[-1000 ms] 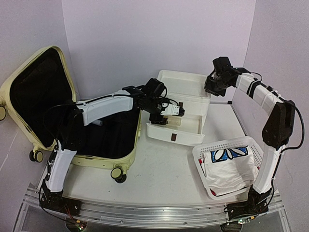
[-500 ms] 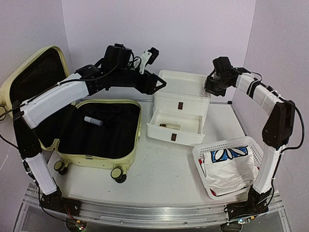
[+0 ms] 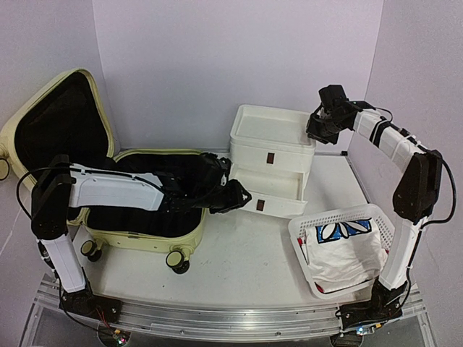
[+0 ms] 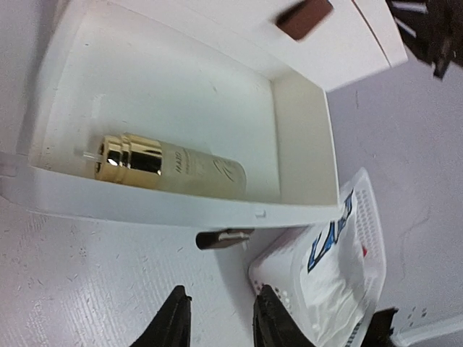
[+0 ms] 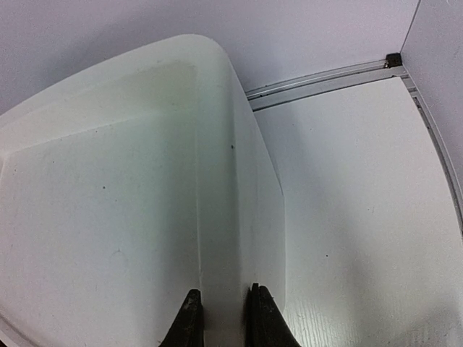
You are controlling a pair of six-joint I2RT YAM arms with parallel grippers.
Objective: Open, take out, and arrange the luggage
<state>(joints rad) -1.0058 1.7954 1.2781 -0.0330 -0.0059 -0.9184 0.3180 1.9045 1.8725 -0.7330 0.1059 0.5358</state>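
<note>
Luggage lies open on the left part of the table. Its lower shell is flat, its lid stands up behind it at the left, and the left arm reaches across the shell toward the right. The left gripper hangs low just in front of the pulled-out drawer, near its left corner. Its fingers stand a little apart and nothing is between them. In the drawer lies a slim bottle with a shiny gold cap. It has some small writing on the side, but this is too blurred to read. A dark handle sits on the front wall of the drawer, and a brown one on the drawer above. The right gripper is clenched on the rim of the white drawer box, at its far right top corner. To the right of the drawer, near the front, stands a white mesh basket that holds a white cloth with a blue print. The basket is near the drawer, but I cannot tell whether they touch. The suitcase is pale yellow-green with rounded corners and black lining inside. Black and cream wheels show at the near edge. No brand or label can be read on it.
</note>
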